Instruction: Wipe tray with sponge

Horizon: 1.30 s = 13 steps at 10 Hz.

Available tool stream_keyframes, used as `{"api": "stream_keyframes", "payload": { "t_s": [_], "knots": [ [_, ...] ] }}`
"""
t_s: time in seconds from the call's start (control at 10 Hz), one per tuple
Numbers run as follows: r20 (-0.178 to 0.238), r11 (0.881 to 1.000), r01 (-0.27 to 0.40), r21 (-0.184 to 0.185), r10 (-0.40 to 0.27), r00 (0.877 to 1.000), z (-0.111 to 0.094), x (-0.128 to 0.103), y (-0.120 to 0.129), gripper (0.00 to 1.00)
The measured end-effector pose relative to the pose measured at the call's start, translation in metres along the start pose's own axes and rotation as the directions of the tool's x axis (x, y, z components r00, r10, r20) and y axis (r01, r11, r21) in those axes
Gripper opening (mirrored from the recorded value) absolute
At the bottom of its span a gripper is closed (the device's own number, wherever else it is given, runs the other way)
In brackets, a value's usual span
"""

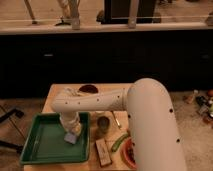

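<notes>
The green tray (42, 145) lies on the left part of the wooden table, its raised rim showing all round. The pale blue-grey sponge (71, 137) sits on the tray floor near its right side. My white arm reaches in from the right and bends down over the tray. My gripper (72, 131) points down right above the sponge, at its top edge and seemingly in contact with it.
A small round dark bowl (88, 89) stands at the table's back. A metal can (103, 124), a brown block with a light label (103, 151), a green vegetable (120, 141) and a red dish (128, 152) lie right of the tray. A dark counter wall stands behind.
</notes>
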Motion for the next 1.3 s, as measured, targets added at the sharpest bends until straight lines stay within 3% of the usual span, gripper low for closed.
{"api": "stream_keyframes", "payload": {
  "t_s": [0.2, 0.4, 0.8, 1.3],
  "knots": [
    [0.039, 0.997, 0.074, 0.030, -0.075, 0.996, 0.003, -0.012, -0.026, 0.01],
    [0.080, 0.991, 0.126, 0.033, -0.128, 0.989, 0.007, -0.025, -0.032, 0.01],
    [0.144, 0.983, 0.179, -0.025, -0.174, 0.974, 0.017, -0.058, -0.019, 0.01],
    [0.088, 0.992, 0.082, -0.095, -0.073, 0.993, 0.001, -0.041, 0.024, 0.01]
  ]
}}
